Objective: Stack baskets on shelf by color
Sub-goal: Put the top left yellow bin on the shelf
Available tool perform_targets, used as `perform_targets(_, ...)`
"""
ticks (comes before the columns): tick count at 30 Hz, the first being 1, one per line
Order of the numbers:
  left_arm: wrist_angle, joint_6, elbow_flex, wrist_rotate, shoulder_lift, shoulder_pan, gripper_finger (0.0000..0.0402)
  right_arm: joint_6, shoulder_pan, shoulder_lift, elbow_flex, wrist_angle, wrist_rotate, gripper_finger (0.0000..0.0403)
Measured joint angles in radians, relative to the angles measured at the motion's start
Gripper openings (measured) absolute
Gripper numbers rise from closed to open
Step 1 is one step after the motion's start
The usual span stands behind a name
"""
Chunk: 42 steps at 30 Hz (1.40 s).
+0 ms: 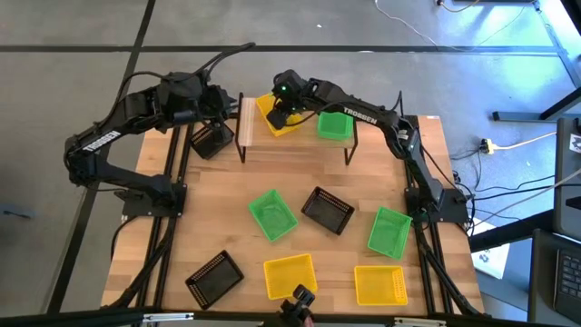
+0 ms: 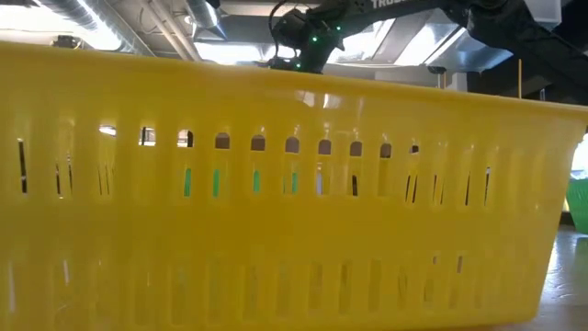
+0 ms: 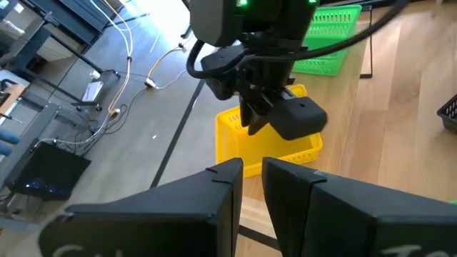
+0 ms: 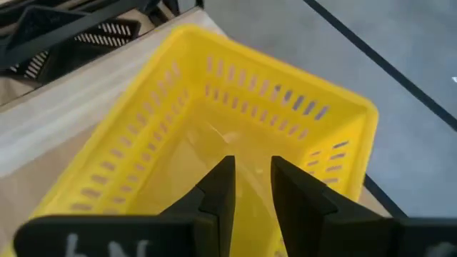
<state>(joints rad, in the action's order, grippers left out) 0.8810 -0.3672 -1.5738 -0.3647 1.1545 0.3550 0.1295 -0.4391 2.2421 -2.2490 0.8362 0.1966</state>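
The shelf point(image 1: 245, 123) stands at the table's far edge. On its plank rest a yellow basket point(image 1: 278, 118) point(image 3: 268, 139) point(image 4: 214, 143) and, to its right, a green basket point(image 1: 334, 125) point(image 3: 325, 39). My right gripper point(image 1: 289, 102) point(image 4: 251, 182) point(image 3: 258, 121) hangs over the yellow basket's inside, fingers pointing down and a narrow gap apart, with only the basket floor showing between them. My left gripper point(image 1: 221, 107) point(image 3: 251, 182) hovers off the shelf's left end, open a narrow gap with nothing in it, above a black basket point(image 1: 211, 139) point(image 4: 71, 39) on the table.
Loose on the tabletop are two green baskets point(image 1: 272, 214) point(image 1: 389, 231), two black ones point(image 1: 327, 210) point(image 1: 214, 277) and two yellow ones point(image 1: 290, 275) point(image 1: 380, 284). The nearer yellow basket point(image 2: 294, 211) blocks almost all of the low view. Bare wood lies between the shelf and these.
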Motion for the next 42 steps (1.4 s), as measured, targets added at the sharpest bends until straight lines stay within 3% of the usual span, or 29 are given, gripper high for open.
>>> perform_targets(7, 0.000, -0.001, 0.000, 0.000, 0.000, 0.000, 0.0047, -0.005, 0.038, 0.000, 0.000, 0.067, 0.085, 0.0090)
perform_targets(12, 0.000, -0.001, 0.000, 0.000, 0.000, 0.000, 0.0047, -0.042, 0.053, -0.002, -0.024, 0.048, -0.093, 0.0090)
perform_targets(15, 0.000, -0.001, 0.000, 0.000, 0.000, 0.000, 0.0047, 0.005, 0.058, -0.004, -0.027, 0.063, -0.148, 0.0090)
perform_targets(30, 0.000, -0.001, 0.000, 0.000, 0.000, 0.000, 0.0047, 0.078, 0.059, -0.013, -0.026, 0.260, -0.145, 0.0090)
perform_targets(37, 0.000, -0.001, 0.000, 0.000, 0.000, 0.000, 0.0047, -0.007, 0.065, -0.013, -0.067, 0.161, -0.067, 0.0090)
perform_targets(40, 0.000, -0.001, 0.000, 0.000, 0.000, 0.000, 0.0047, -0.027, 0.068, -0.022, -0.107, 0.121, -0.071, 0.0090)
perform_targets(42, 0.000, -0.001, 0.000, 0.000, 0.000, 0.000, 0.0047, -0.034, 0.069, -0.048, -0.090, 0.058, -0.139, 0.0090)
